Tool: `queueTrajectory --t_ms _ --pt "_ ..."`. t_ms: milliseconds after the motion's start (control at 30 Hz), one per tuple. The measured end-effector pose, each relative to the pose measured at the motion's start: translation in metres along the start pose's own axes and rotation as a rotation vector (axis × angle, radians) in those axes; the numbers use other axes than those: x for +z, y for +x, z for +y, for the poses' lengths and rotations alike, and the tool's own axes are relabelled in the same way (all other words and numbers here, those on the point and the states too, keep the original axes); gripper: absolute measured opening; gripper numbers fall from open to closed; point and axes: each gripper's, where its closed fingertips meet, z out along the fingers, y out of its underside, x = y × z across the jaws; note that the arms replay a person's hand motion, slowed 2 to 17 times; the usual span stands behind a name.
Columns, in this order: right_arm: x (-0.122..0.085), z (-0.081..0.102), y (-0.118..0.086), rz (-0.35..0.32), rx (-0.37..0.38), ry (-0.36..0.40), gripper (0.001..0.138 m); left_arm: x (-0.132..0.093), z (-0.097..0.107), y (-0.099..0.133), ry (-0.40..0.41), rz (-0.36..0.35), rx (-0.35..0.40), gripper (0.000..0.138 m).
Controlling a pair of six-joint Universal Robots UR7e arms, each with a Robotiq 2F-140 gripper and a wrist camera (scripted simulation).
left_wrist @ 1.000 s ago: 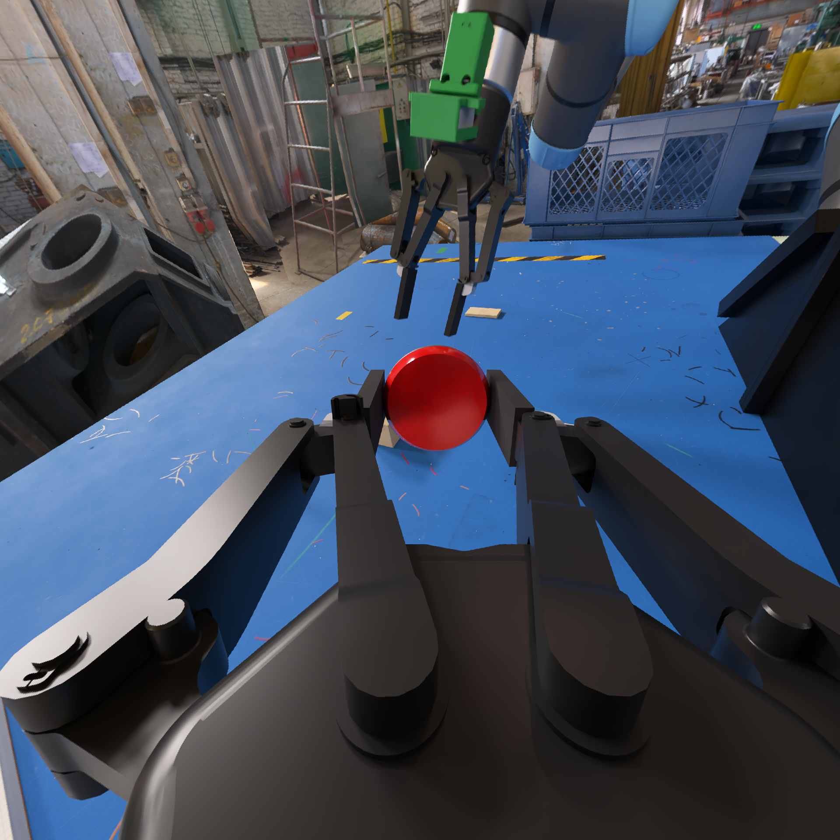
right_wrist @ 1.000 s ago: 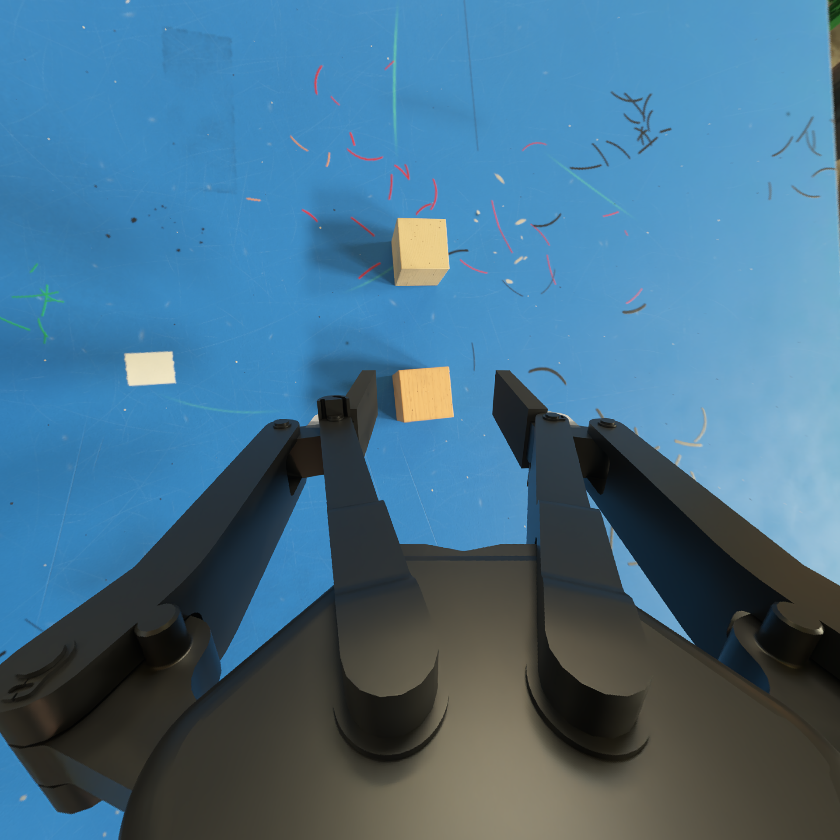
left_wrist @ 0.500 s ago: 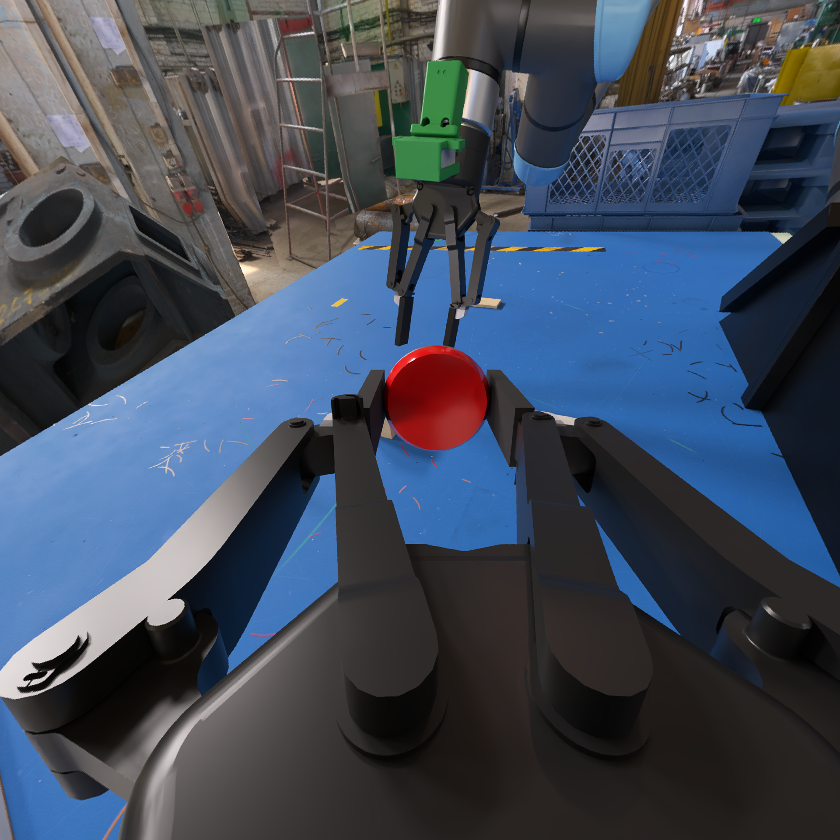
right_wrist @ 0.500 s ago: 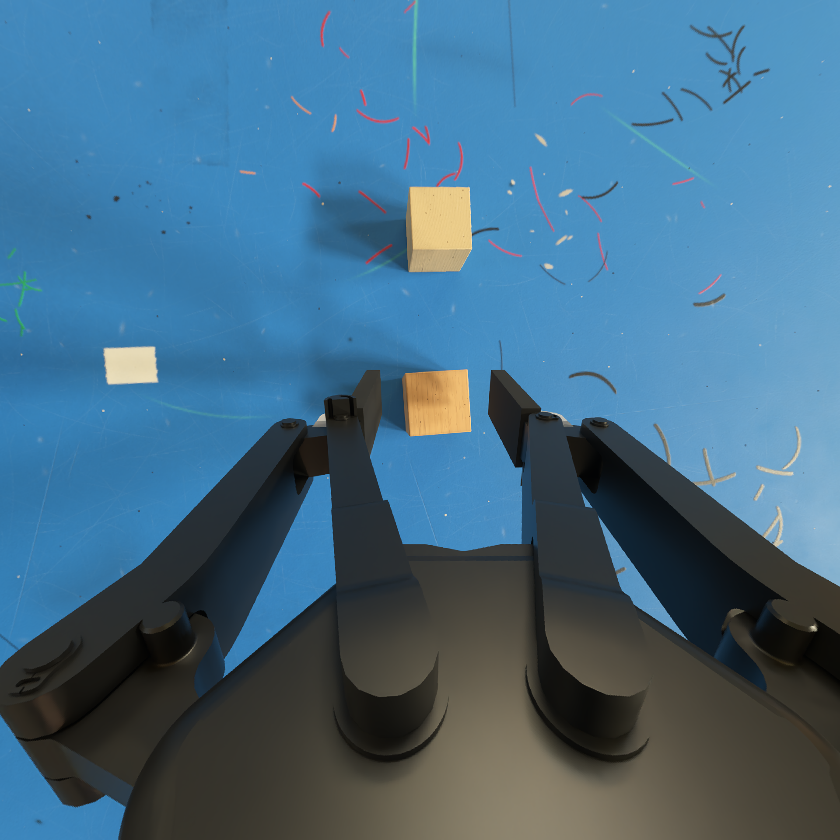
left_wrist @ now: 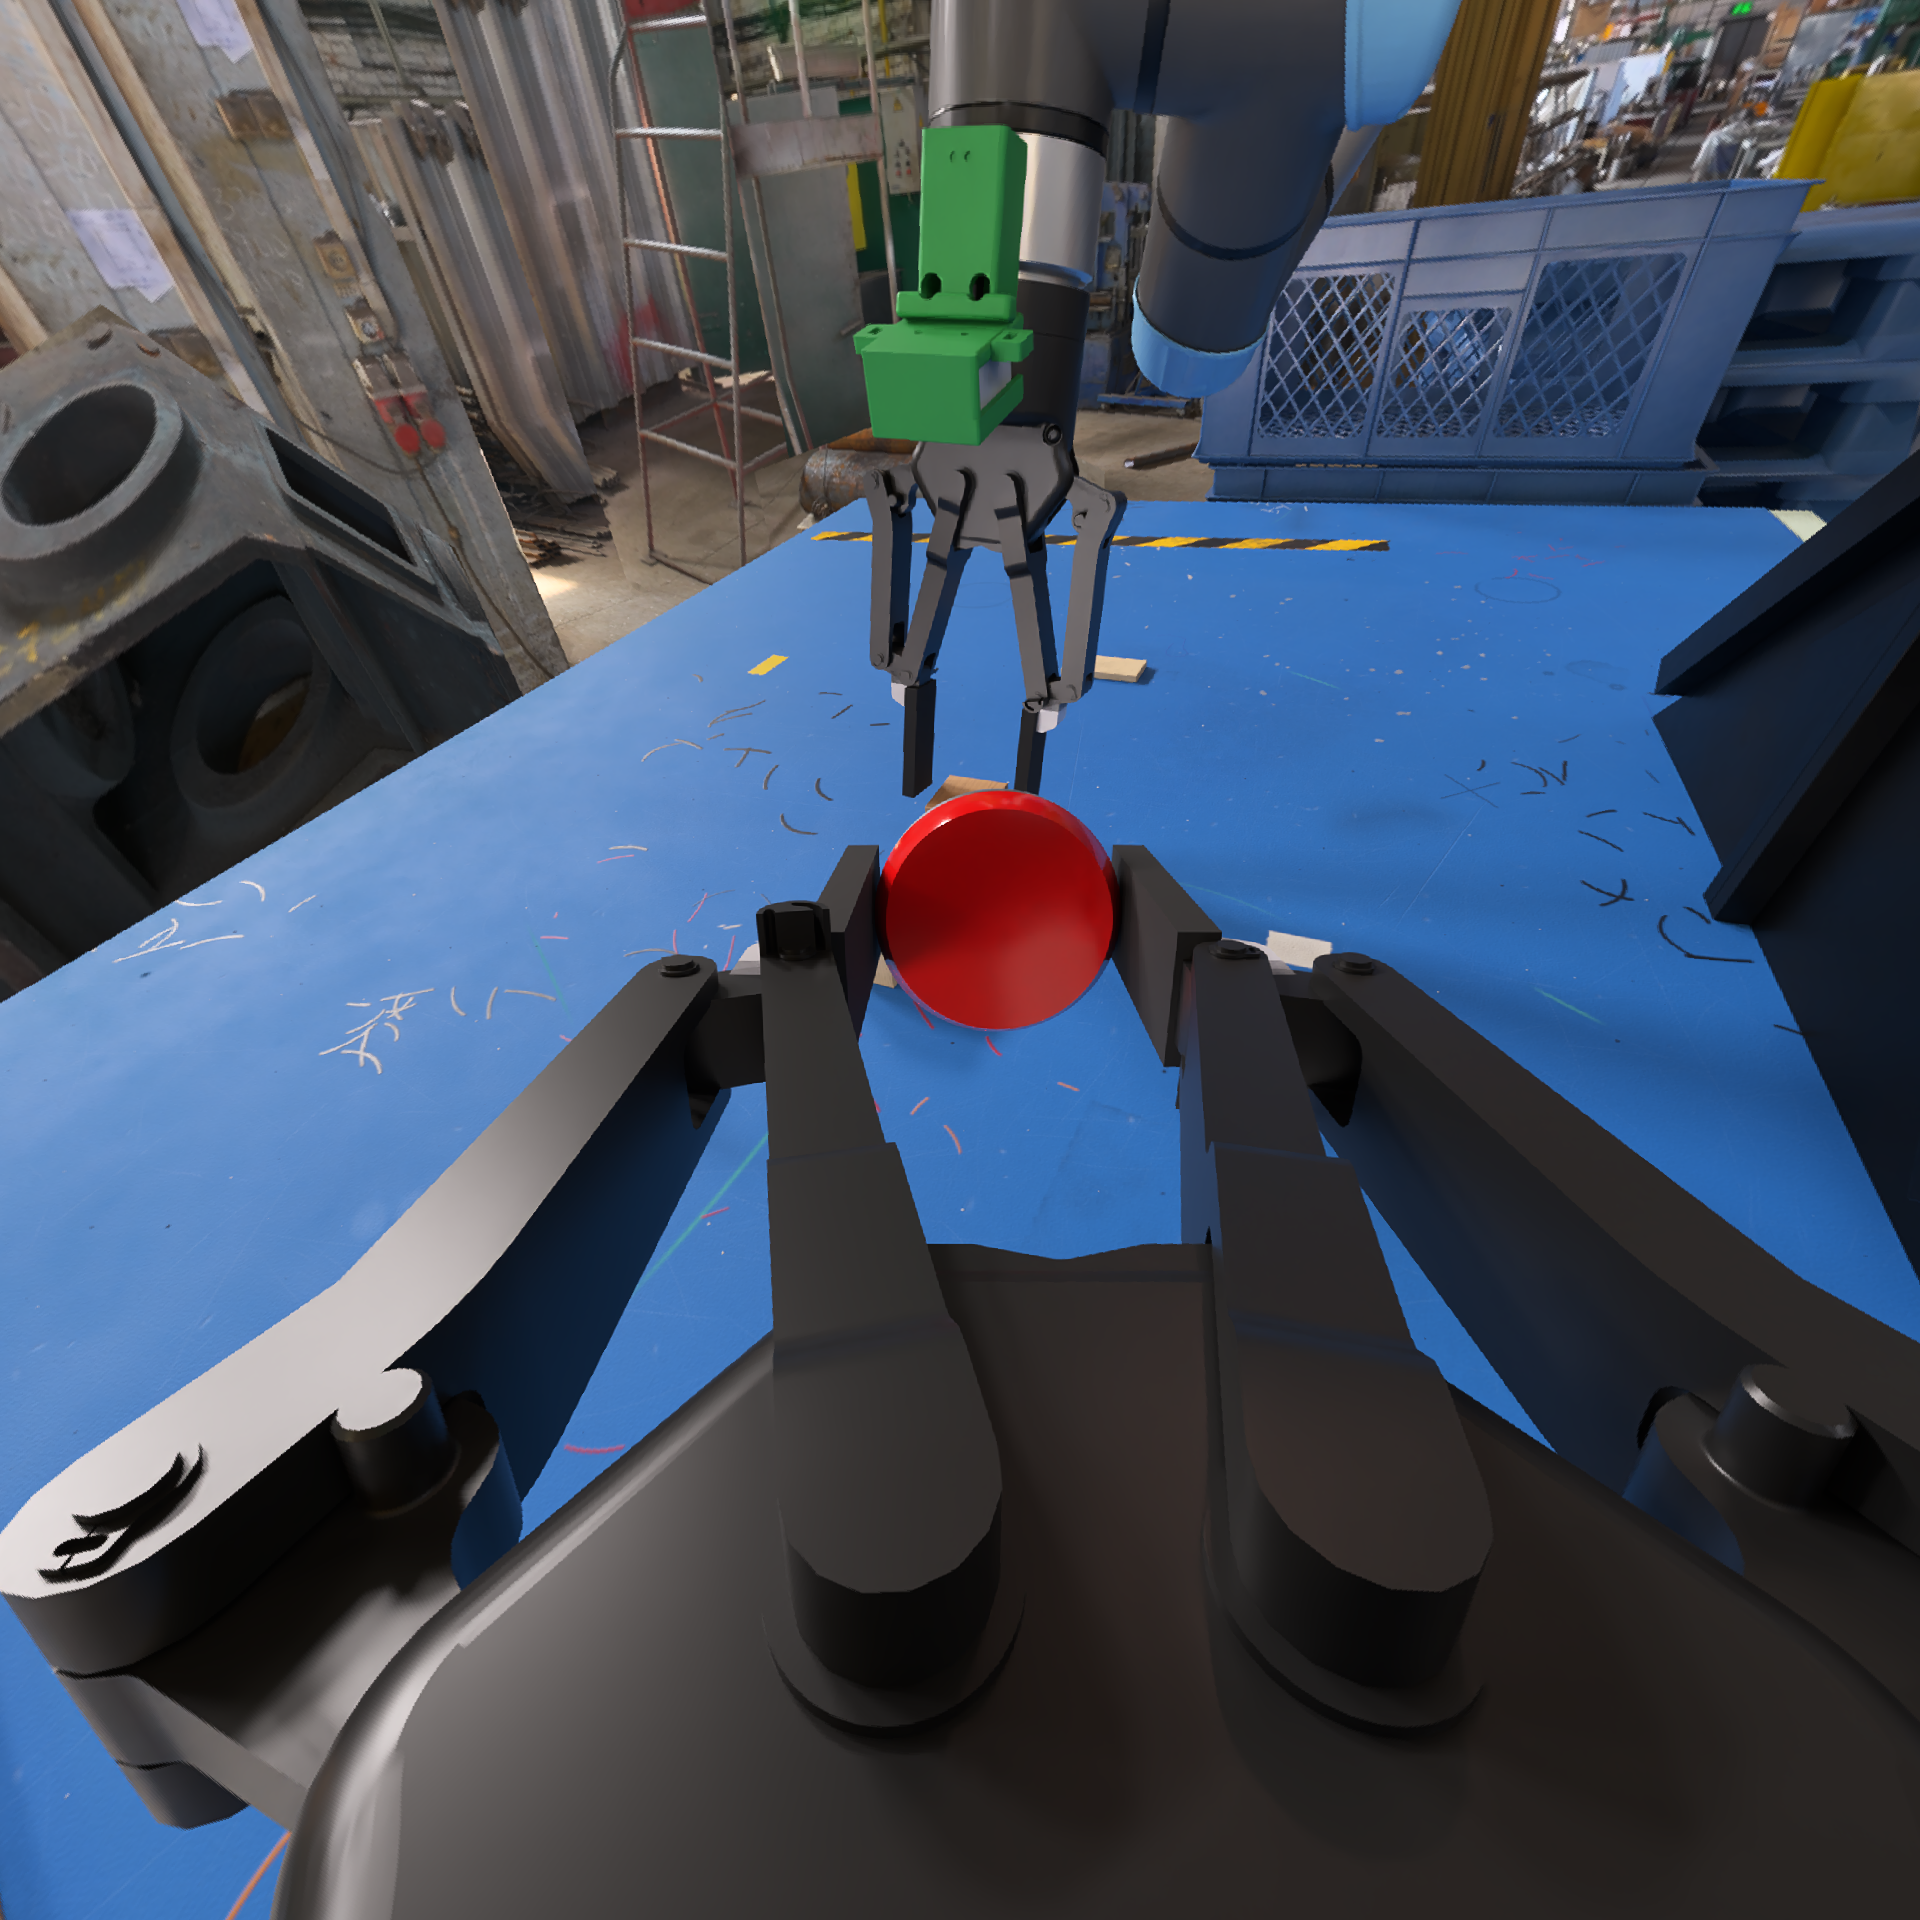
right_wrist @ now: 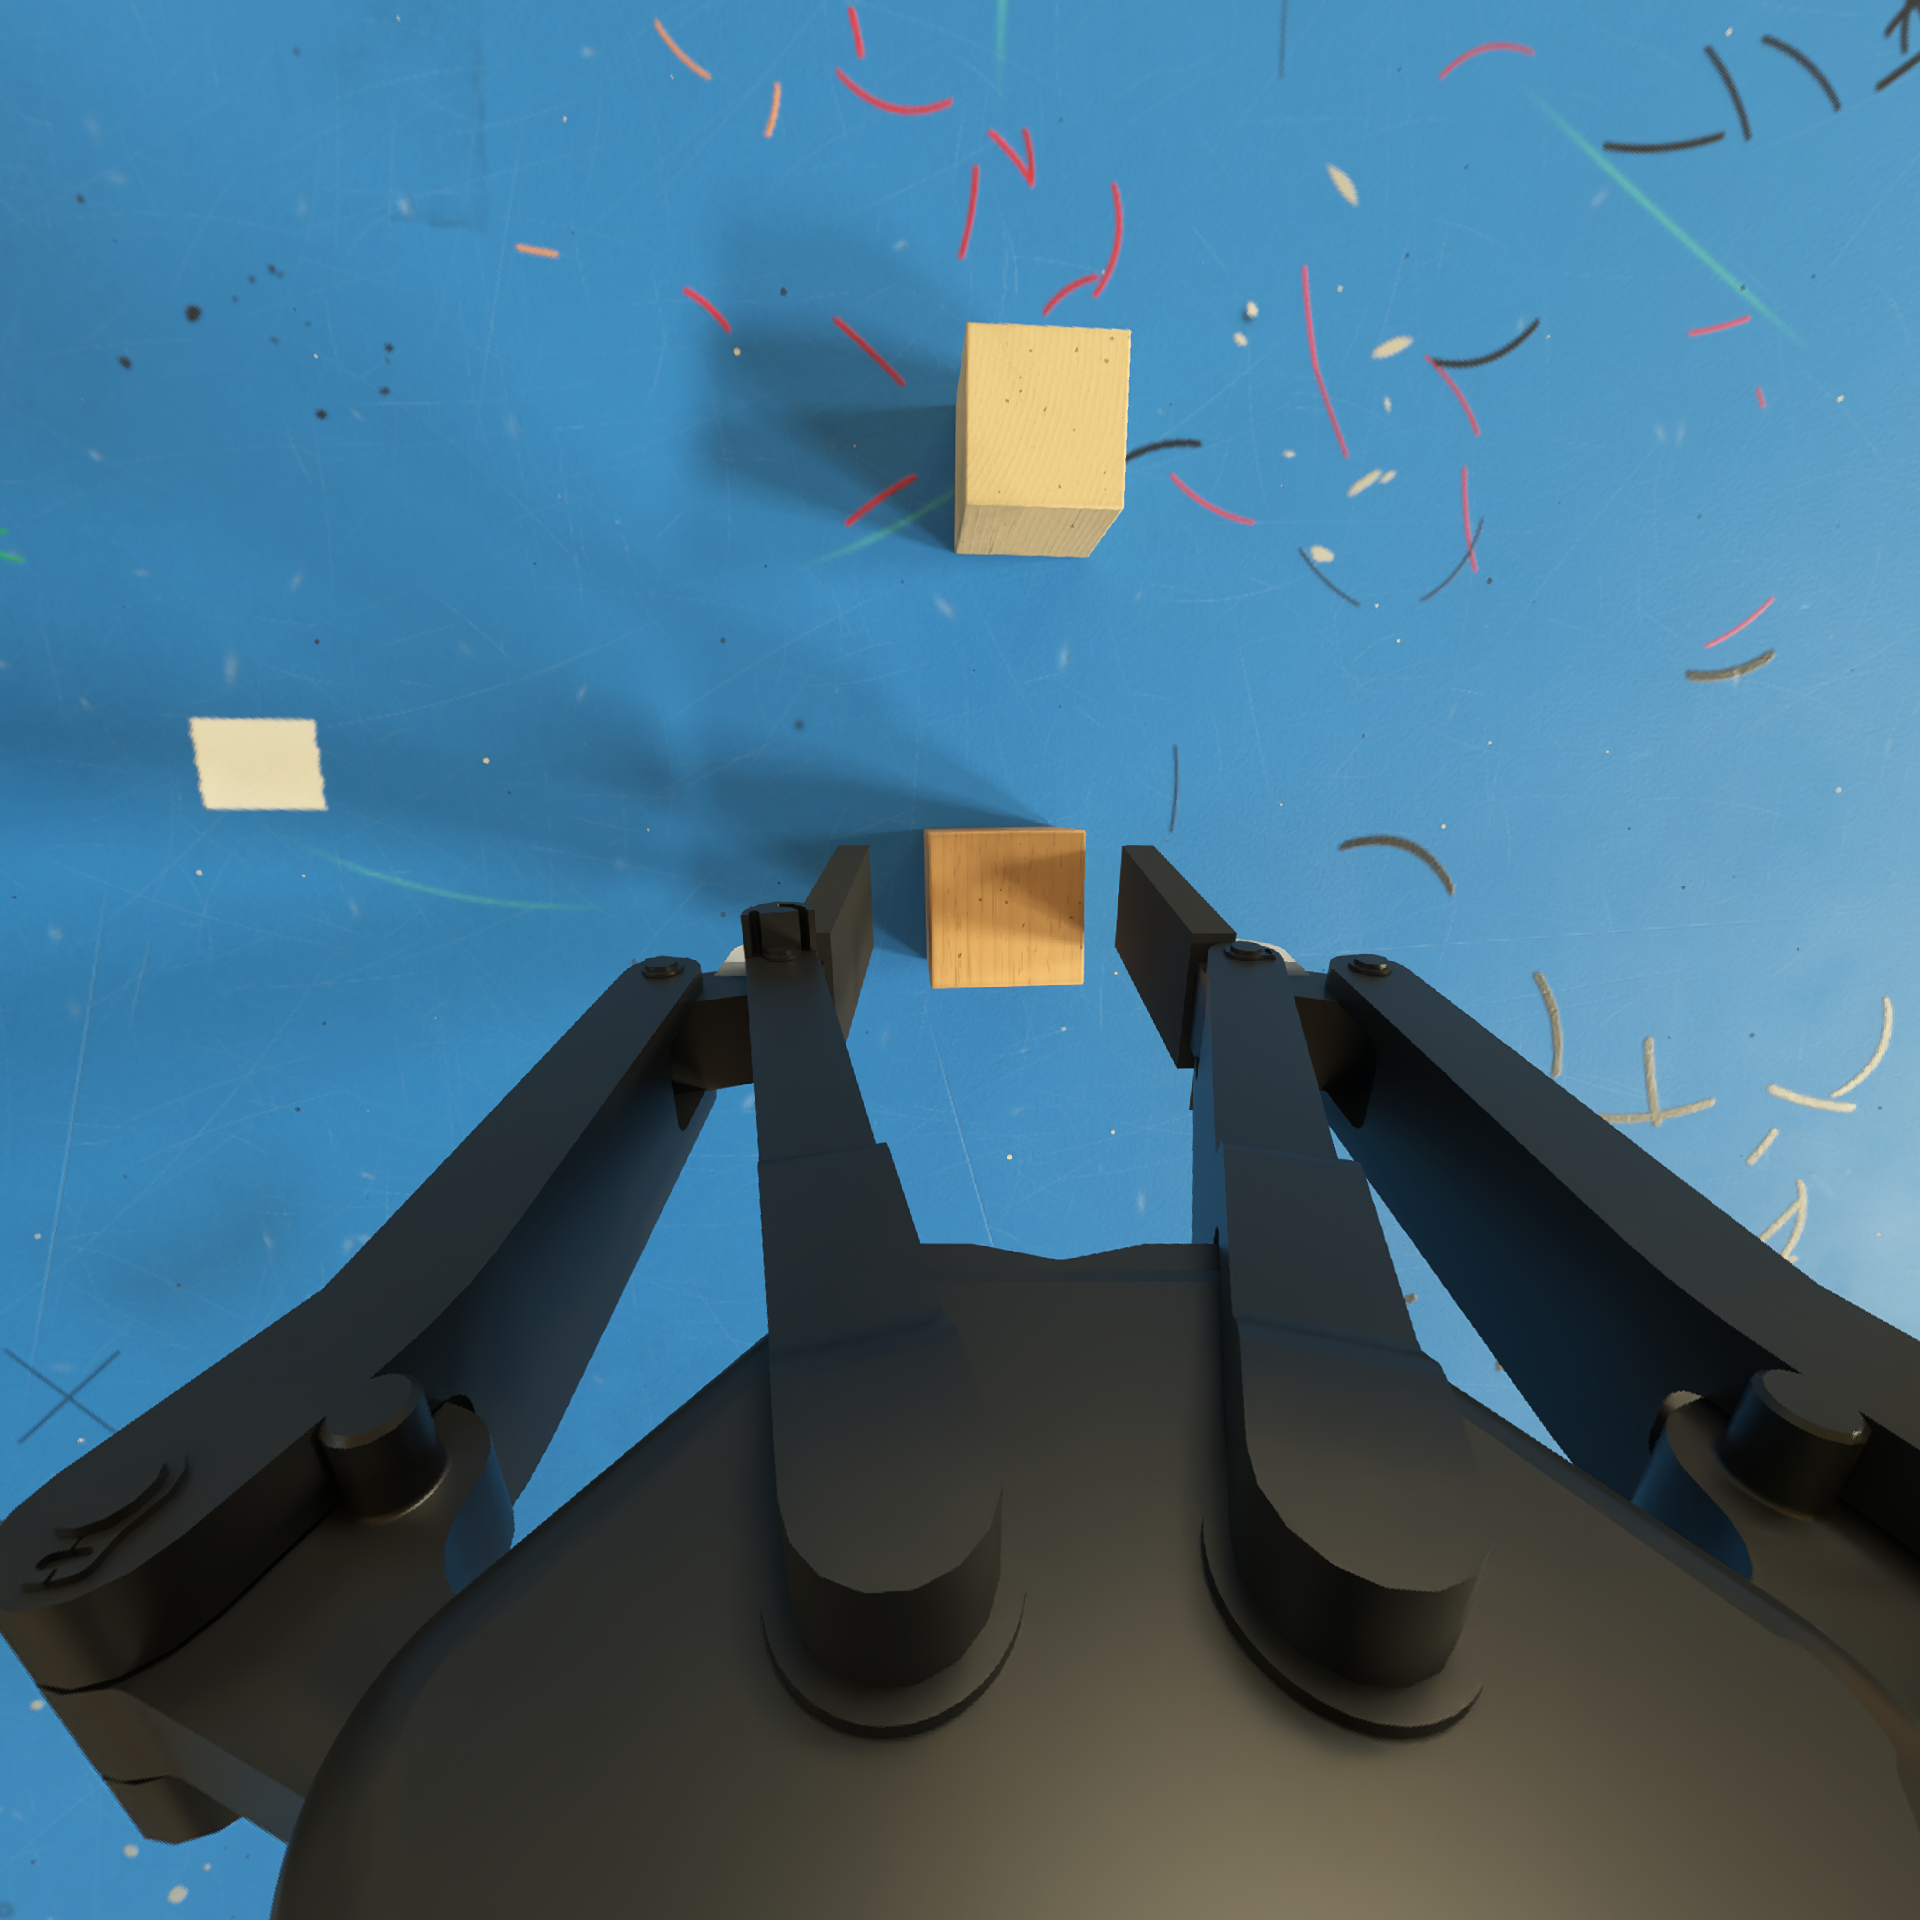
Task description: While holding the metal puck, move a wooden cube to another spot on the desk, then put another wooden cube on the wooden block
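My left gripper is shut on the red metal puck and holds it above the blue desk. My right gripper is open, pointing straight down, with its fingertips on either side of an orange-brown wooden cube and small gaps left and right. A paler wooden cube stands just beyond it. In the left wrist view the right gripper hangs behind the puck, and only the top of that cube shows. A flat wooden block lies farther back.
A flat white square lies on the desk to the left of the cubes in the right wrist view. A dark slanted structure borders the desk's right side. Heavy machinery stands off the left edge, and blue crates stand behind the far edge.
My right gripper has come down over the orange-brown cube, which now sits between its fingertips, and the jaws have narrowed a little. My left gripper still holds the puck.
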Motion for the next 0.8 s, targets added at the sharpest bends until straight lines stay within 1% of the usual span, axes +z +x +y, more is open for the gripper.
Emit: queueTrajectory --t_ms 433,533,700,800 --pt "0.013 0.004 0.002 -0.019 -0.022 -0.062 0.062 0.003 0.004 -0.001 -0.016 0.004 -0.004 0.059" --pt "0.016 0.005 0.002 -0.021 -0.022 -0.072 0.057 0.004 0.005 -0.001 -0.018 0.005 -0.004 0.059" --pt "0.017 0.006 0.002 -0.029 -0.009 -0.095 0.041 0.004 0.005 -0.001 -0.021 0.005 -0.006 0.059" --pt "0.015 0.008 0.001 -0.039 0.016 -0.121 0.041 0.003 0.005 -0.001 -0.020 0.006 -0.006 0.059"
